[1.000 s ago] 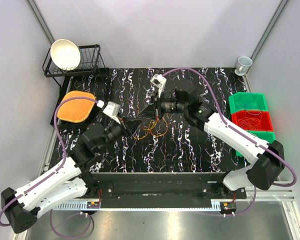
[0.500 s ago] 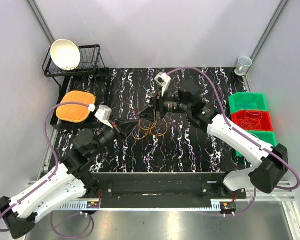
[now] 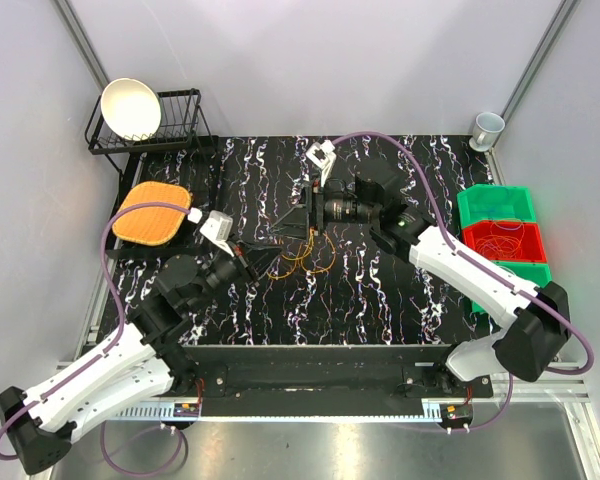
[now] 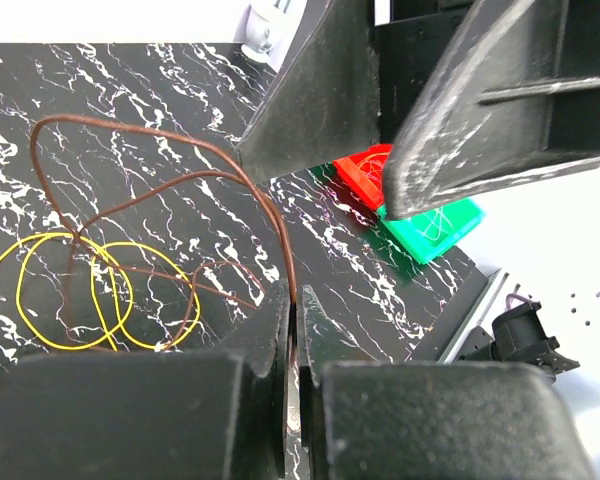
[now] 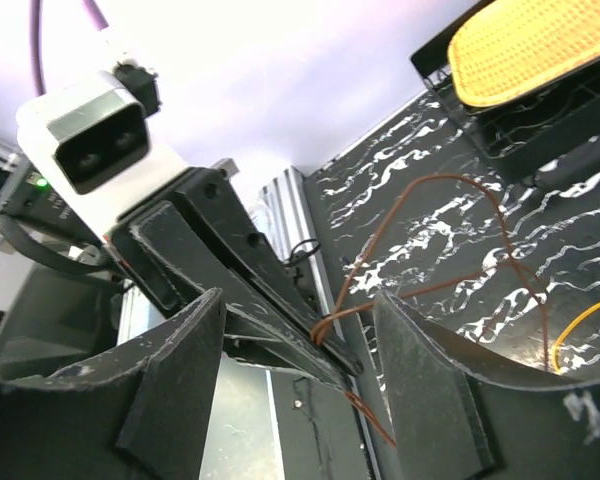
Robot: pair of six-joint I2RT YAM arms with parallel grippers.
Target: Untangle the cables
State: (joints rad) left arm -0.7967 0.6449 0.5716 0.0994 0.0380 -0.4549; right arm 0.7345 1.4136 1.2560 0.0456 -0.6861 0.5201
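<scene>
A thin brown cable point(image 4: 180, 140) rises in loops from the black marbled table point(image 3: 380, 290), and my left gripper point(image 4: 293, 300) is shut on it. A yellow cable point(image 4: 60, 300) lies coiled beneath, crossed by the brown one. In the top view the tangle of cables point(image 3: 305, 262) lies mid-table, with my left gripper point(image 3: 265, 247) at its left edge. My right gripper point(image 5: 300, 350) is open. Its fingers point(image 5: 180, 380) straddle the left gripper's tips and the pinched brown cable point(image 5: 325, 330) without touching it. From above, the right gripper point(image 3: 292, 226) hangs just behind the tangle.
A black dish rack point(image 3: 180, 120) with a white bowl point(image 3: 130, 108) stands at the back left. In front of it lies an orange mat point(image 3: 152, 212). A cup point(image 3: 487, 128) is at the back right. Green point(image 3: 495, 203) and red point(image 3: 503, 240) bins line the right edge.
My right gripper has gone from shut to open and shifted slightly. The left arm pulled back to the left, then came forward again, still gripping the brown cable.
</scene>
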